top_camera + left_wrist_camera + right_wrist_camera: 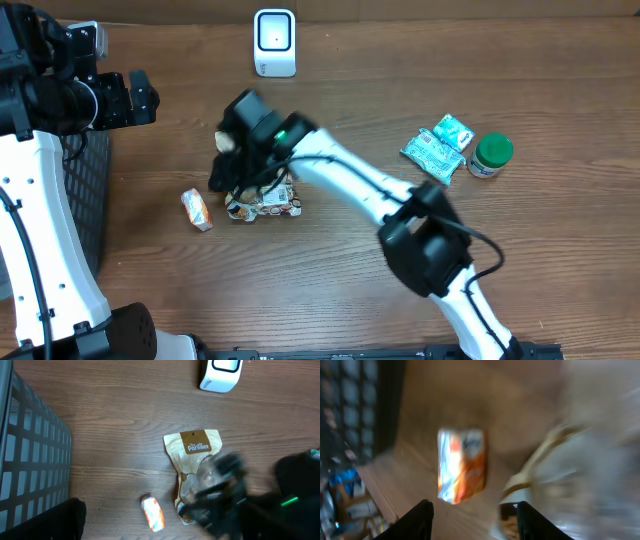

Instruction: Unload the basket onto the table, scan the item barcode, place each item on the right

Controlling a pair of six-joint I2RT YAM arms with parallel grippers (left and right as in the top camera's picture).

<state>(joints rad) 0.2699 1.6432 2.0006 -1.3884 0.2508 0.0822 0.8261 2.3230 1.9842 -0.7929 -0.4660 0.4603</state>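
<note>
A tan PanTree pouch (266, 201) (192, 449) lies flat on the wooden table, its lower part covered by my right arm. My right gripper (228, 178) (472, 516) hangs low over the pouch's left end, open, with bare table between its fingers. The pouch's blurred edge (555, 460) lies against the right finger (532, 522). The white barcode scanner (274, 42) (220, 375) stands at the back of the table. My left gripper (148, 98) is raised at the far left, open and empty; only one dark finger (65, 520) shows in its wrist view.
A small orange snack packet (197, 210) (153, 513) (461, 464) lies just left of the pouch. A dark wire basket (95, 200) (30, 460) stands at the left edge. A green-and-white packet (438, 147) and a green-lidded jar (490, 155) sit at the right.
</note>
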